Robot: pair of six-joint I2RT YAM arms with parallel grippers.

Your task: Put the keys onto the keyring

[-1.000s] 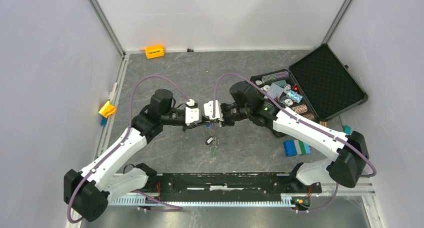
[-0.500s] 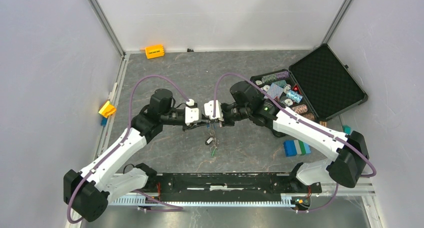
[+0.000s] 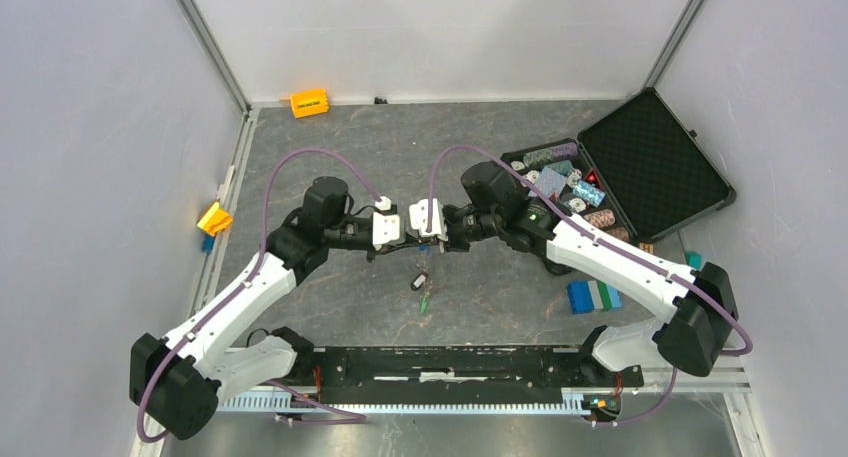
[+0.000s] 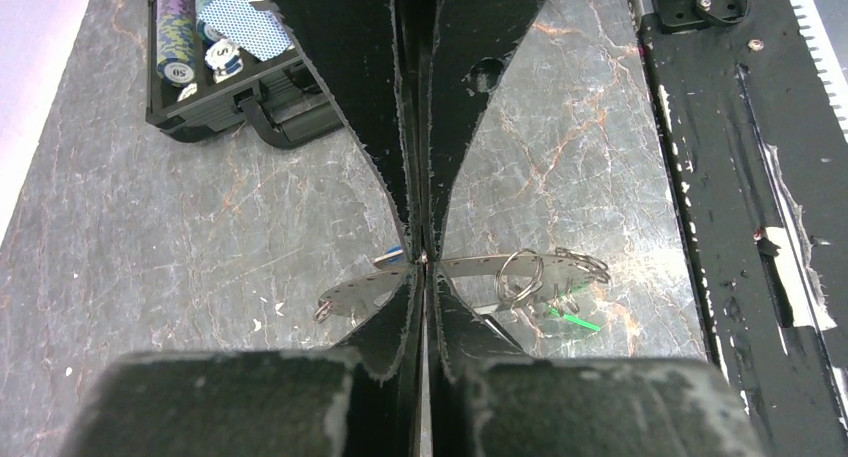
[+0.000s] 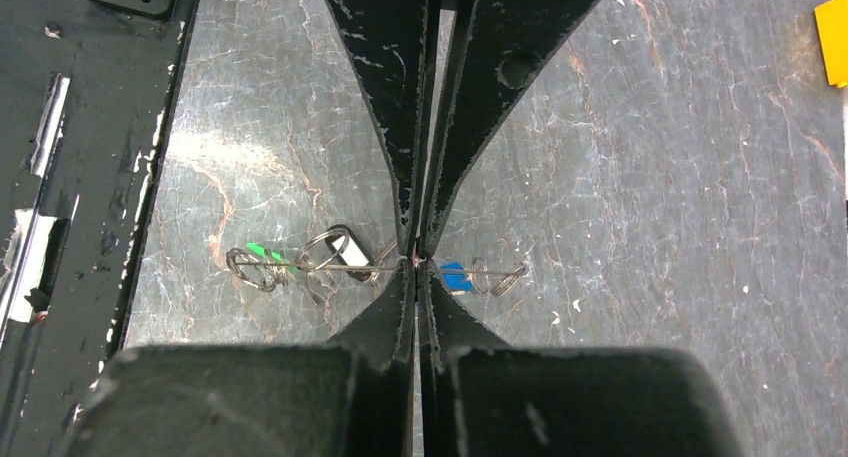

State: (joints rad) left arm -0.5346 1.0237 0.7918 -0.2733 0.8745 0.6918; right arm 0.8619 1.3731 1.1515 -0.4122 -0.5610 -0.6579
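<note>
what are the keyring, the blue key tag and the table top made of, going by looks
Keyring: thin metal, likely steel; silvery, with bright glints along its flat strip.
Blue tag: probably plastic; flat, even colour with no shine.
Table top: grey stone look with rusty veins and a soft sheen; it could be real marble or a printed laminate, I cannot tell.

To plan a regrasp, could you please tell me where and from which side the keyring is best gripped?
Probably the bare rim of the keyring, on the side away from the dangling keys: it is thin and flat, so come edge-on and close across its faces.
</note>
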